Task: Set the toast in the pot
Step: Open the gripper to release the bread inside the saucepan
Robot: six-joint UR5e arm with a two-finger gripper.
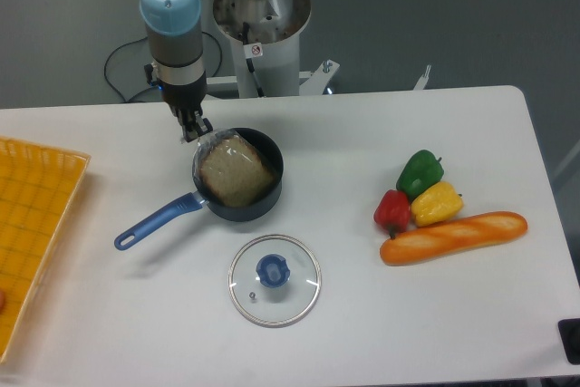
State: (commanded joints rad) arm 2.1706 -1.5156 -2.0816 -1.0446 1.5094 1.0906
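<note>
The toast (236, 175), a brown slice in clear shiny plastic, lies tilted inside the pot (268, 202), its upper-left edge raised at the rim. The pot is a small dark saucepan with a long blue handle (152, 223) pointing to the lower left. My gripper (193, 128) hangs just above the pot's upper-left rim, fingers close together and pinching the corner of the toast's plastic wrap.
A round glass lid with a blue knob (274, 279) lies in front of the pot. At the right are a green pepper (420, 171), a red pepper (393, 210), a yellow pepper (436, 203) and a baguette (453, 237). An orange tray (36, 224) sits at the left edge.
</note>
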